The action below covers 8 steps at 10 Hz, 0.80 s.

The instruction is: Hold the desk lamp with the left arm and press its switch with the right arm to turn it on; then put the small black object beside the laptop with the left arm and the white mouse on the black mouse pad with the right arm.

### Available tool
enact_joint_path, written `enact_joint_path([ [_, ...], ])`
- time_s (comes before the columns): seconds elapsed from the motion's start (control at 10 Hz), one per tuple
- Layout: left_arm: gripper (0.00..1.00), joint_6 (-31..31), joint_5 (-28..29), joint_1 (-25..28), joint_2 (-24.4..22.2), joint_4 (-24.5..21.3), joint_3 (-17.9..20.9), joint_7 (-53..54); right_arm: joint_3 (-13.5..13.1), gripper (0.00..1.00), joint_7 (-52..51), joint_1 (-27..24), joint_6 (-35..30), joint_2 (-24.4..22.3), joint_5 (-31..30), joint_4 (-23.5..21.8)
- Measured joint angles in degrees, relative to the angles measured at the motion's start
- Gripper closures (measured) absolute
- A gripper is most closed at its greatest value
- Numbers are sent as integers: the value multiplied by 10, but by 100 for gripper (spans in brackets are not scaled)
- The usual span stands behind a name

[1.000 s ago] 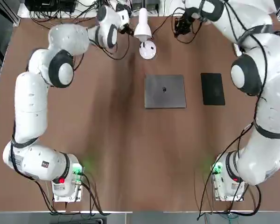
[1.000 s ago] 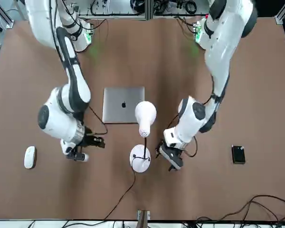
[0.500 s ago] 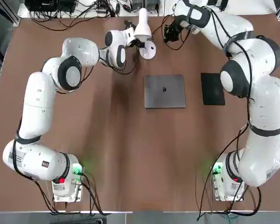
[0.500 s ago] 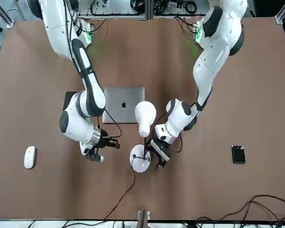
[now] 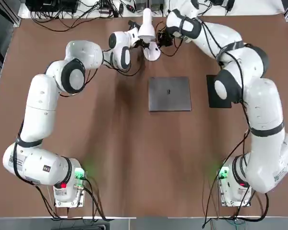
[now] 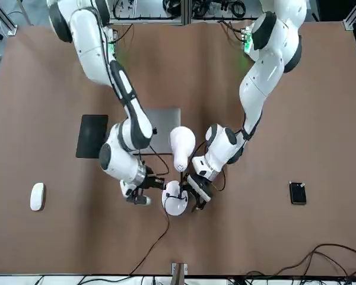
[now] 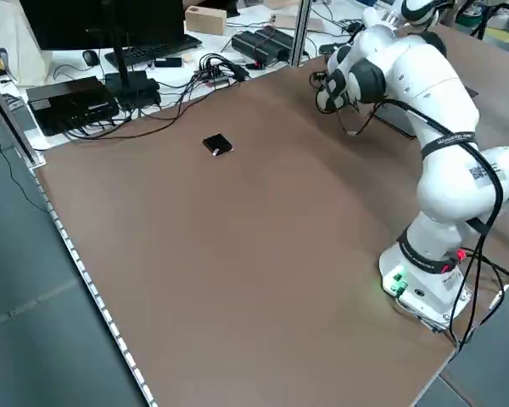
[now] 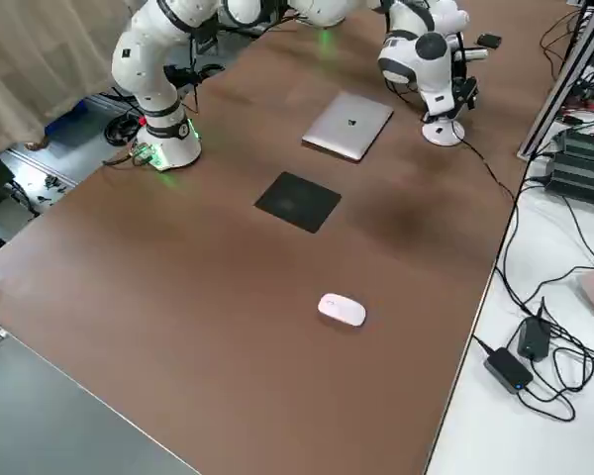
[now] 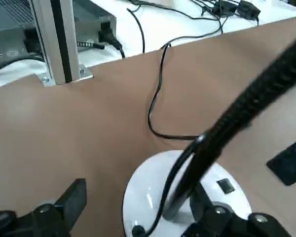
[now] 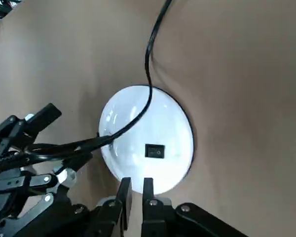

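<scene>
Two grippers work at the desk lamp (image 6: 182, 145), which stands on the worktop (image 5: 125, 158) beyond the closed laptop (image 5: 170, 94), near the edge across from the robot. Its head has its long axis running from the robot's side toward that far edge, the wide end toward the robot and the narrow end away. The head sits over the white round base (image 10: 163, 121), joined to it by a dark stem (image 6: 181, 181). The left gripper (image 9: 138, 192) is low at the base, its jaws spread with the stem between them, closer to one finger than the other. The right gripper (image 10: 137, 182) hovers by the base on the other side, near the small black switch (image 10: 154, 151), its jaws parallel with just a narrow gap, pinching nothing. The small black object (image 6: 298, 193) lies well apart on the robot's left, its longer side running toward and away from the robot. The white mouse (image 6: 37, 197) lies on the robot's right, its long axis running much the same way. The black mouse pad (image 5: 216, 91) lies flat to the right of the laptop, with the right arm partly over it in the top view.
</scene>
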Motion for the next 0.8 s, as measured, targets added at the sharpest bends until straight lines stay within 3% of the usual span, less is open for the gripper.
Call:
enact_joint_path([
  [0.1,21,0,0,-5,2,2,-1,0,0,84,0,0,6,12,0,12],
  [0.3,23,0,0,-10,5,6,-1,0,-2,87,0,0,19,33,0,33],
  [0.8,39,0,0,-11,8,9,0,0,-6,99,0,-8,12,42,-26,50],
])
